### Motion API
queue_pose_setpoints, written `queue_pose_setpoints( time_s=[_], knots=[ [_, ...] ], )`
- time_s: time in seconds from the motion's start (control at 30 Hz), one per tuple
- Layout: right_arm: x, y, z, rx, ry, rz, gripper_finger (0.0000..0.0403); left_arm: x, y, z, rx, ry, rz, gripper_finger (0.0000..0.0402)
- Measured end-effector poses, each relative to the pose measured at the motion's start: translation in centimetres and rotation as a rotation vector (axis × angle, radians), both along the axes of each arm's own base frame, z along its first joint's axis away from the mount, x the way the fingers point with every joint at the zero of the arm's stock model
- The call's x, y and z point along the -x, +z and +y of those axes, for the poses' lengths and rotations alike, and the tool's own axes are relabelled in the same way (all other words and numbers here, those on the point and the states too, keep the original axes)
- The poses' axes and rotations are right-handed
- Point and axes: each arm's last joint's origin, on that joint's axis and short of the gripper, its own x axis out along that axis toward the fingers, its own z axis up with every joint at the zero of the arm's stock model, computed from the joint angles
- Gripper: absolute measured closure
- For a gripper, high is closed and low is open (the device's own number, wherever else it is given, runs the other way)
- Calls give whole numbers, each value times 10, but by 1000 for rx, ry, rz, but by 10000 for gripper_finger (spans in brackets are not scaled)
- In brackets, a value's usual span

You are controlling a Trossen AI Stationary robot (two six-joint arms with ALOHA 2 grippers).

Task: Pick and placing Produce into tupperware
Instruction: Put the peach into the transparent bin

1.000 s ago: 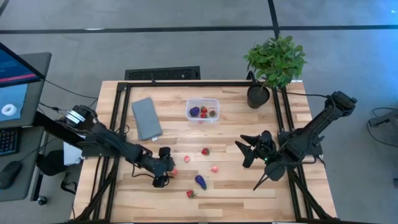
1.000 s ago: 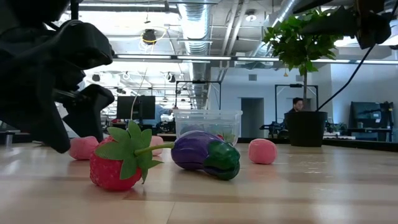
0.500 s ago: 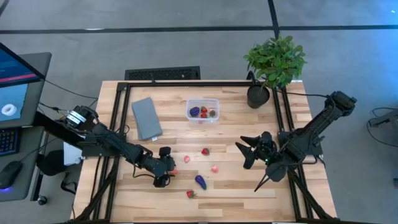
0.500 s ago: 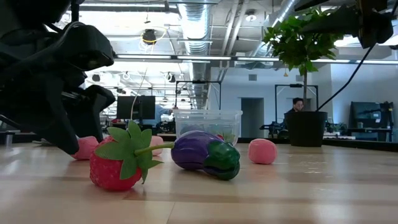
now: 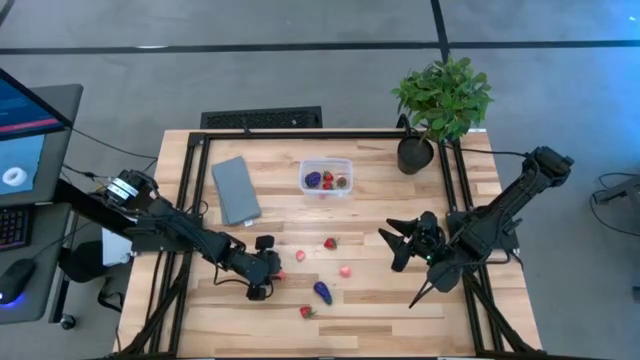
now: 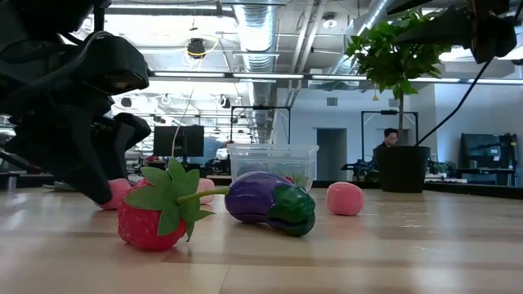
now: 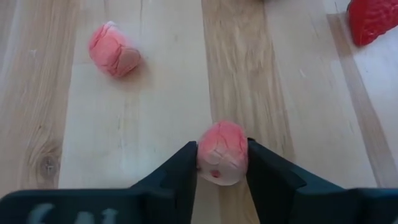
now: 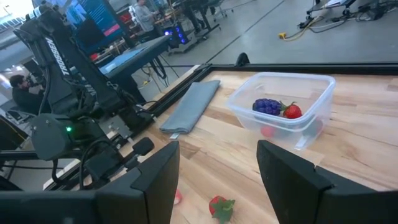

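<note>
Left gripper [image 7: 222, 163], low near the table's [image 5: 400, 300] front edge, pinches a pale pink produce piece [image 7: 222, 160] between both fingers, evidently for carrying to the clear tupperware [image 5: 326, 178] near the back edge; right gripper [image 5: 400, 243] waits spread open at the right.

Grey floor [image 5: 300, 70]; exposed ceiling ducts [image 6: 253, 24]; monitor [image 5: 20, 135] leftward.

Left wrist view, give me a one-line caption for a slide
Left gripper closed on a pale pink piece on the wooden table.
</note>
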Motion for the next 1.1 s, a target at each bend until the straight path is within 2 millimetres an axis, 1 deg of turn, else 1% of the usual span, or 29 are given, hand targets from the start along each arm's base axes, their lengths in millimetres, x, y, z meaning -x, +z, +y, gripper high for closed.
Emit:
queue_pose_setpoints(
  time_s=[0.1, 0.37, 0.47, 0.63, 0.77, 0.87, 1.0, 1.1],
  knots=[
    [0, 0, 0, 0, 0, 0, 163, -1, 0, 1, -1, 7, 0, 298],
    [0, 0, 0, 0, 0, 0, 163, -7, 3, 10, 14, 45, -31, 297],
    [0, 0, 0, -1, 1, 1, 163, -11, 10, 14, 26, 58, -73, 297],
    [0, 0, 0, -2, 1, 1, 163, -15, 32, 27, 32, 81, -160, 297],
    [0, 0, 0, 1, 2, 3, 163, -15, 53, 44, 31, 114, -243, 297],
    [0, -1, 0, 4, 1, 6, 163, -16, 67, 61, 10, 149, -307, 297],
    [0, -1, 0, 5, 0, 7, 163, -19, 77, 90, -32, 216, -364, 297],
    [0, -1, 0, 8, 0, 9, 163, -23, 82, 113, -19, 247, -412, 297]
  ],
)
